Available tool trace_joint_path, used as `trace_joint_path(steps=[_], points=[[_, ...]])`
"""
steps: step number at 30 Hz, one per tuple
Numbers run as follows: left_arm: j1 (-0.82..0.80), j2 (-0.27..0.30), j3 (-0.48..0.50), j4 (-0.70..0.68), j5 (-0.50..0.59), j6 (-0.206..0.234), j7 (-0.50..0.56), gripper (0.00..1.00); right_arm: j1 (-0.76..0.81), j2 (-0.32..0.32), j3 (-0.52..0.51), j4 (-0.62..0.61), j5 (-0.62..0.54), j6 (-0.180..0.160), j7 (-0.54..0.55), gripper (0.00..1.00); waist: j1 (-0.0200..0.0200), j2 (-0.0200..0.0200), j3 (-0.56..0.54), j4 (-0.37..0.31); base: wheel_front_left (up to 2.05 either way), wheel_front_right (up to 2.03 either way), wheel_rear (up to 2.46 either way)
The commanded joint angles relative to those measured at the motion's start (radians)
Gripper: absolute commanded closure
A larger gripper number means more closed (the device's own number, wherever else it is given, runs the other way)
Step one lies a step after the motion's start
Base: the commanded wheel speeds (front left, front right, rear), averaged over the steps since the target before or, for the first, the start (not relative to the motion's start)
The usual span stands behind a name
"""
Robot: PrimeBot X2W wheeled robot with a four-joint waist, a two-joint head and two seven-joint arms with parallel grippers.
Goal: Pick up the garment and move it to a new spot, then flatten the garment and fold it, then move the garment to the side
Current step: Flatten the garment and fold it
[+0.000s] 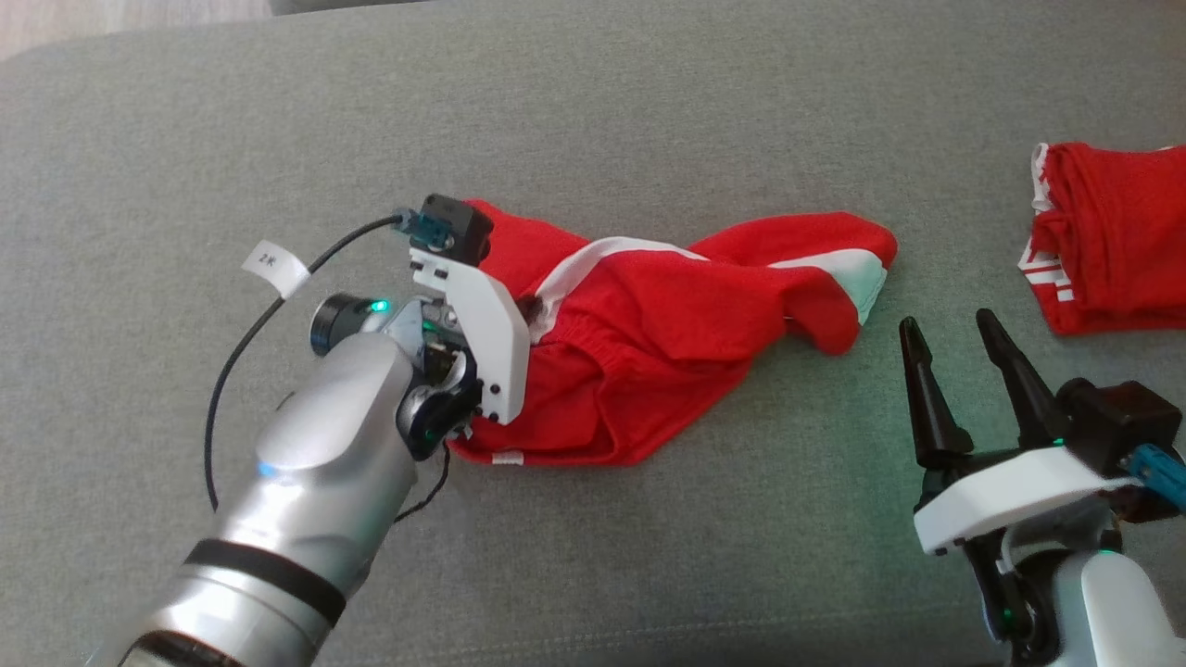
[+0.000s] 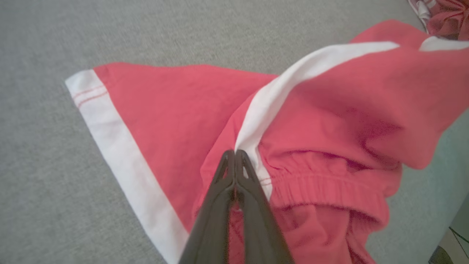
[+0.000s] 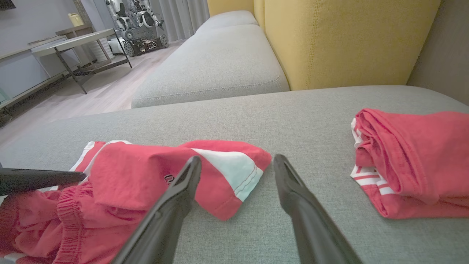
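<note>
While my left gripper (image 2: 234,152) is clamped on the shorts (image 2: 329,121), my right gripper (image 1: 946,321) hangs spread open beside them.

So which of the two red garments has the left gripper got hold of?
The spread-out red shorts in the middle: the left gripper is shut on their waistband beside the white stripe. The folded red garment lies apart at the right, untouched.

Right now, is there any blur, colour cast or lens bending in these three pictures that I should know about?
Head view: sharp and evenly lit, with a faint green glow on the grey cushion near the right pincer. Left wrist view: the red shorts look washed-out pink, and the shut left pincer is soft up close. Right wrist view: wide-angle curving, its fingers soft near the lens.
</note>
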Motion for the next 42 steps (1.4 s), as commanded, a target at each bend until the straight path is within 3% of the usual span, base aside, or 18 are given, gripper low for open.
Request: trace_joint_path(steps=[1, 9, 15, 23, 32, 33, 34, 36, 42], points=[[-0.068, 0.012, 0.018, -0.023, 0.002, -0.003, -0.020, 1.00, -0.036, -0.005, 0.015, -0.031, 0.007, -0.001, -0.009, 0.00, 0.0000, 0.0000, -0.001, 0.004, 0.00, 0.00, 0.00], [-0.073, 0.019, 0.000, -0.037, 0.021, -0.004, -0.119, 1.00, -0.039, -0.005, -0.018, -0.012, 0.005, -0.001, -0.011, 0.00, 0.0000, 0.0000, -0.008, 0.020, 0.00, 0.00, 0.00], [-0.035, 0.019, -0.008, -0.073, 0.028, 0.012, -0.175, 1.00, -0.067, -0.005, -0.069, 0.088, -0.019, -0.001, -0.011, 0.00, 0.0000, 0.0000, 0.003, 0.037, 0.00, 0.00, 0.00], [0.002, 0.016, -0.024, -0.128, 0.034, 0.034, -0.205, 1.00, -0.201, -0.005, -0.091, 0.307, -0.027, -0.001, -0.038, 0.00, 0.0000, 0.0000, 0.028, 0.060, 0.00, 0.00, 0.00], [0.009, 0.008, -0.040, -0.167, 0.040, 0.047, -0.237, 1.00, -0.371, -0.005, -0.060, 0.659, -0.025, -0.001, -0.054, 0.00, 0.0000, 0.0000, 0.035, 0.093, 0.00, 0.00, 0.00], [0.009, 0.008, -0.041, -0.170, 0.041, 0.048, -0.241, 1.00, -0.383, -0.005, -0.056, 0.692, -0.029, -0.001, -0.052, 0.15, 0.0000, 0.0000, 0.034, 0.095, 0.00, 0.00, 0.00], [0.009, 0.007, -0.043, -0.172, 0.042, 0.049, -0.245, 1.00, -0.392, -0.005, -0.049, 0.723, -0.029, -0.001, -0.047, 0.56, 0.0000, 0.0000, 0.033, 0.098, 0.00, 0.00, 0.00], [0.010, 0.008, -0.045, -0.176, 0.043, 0.051, -0.249, 1.00, -0.407, -0.005, -0.036, 0.776, -0.033, -0.001, -0.041, 1.00, 0.0000, 0.0000, 0.033, 0.100, 0.00, 0.00, 0.00], [0.012, 0.021, -0.040, -0.196, 0.053, 0.071, -0.289, 1.00, -0.422, -0.005, -0.037, 0.822, -0.051, -0.001, -0.091, 1.00, 0.0000, 0.0000, 0.022, 0.100, 0.00, 0.00, 0.00]])
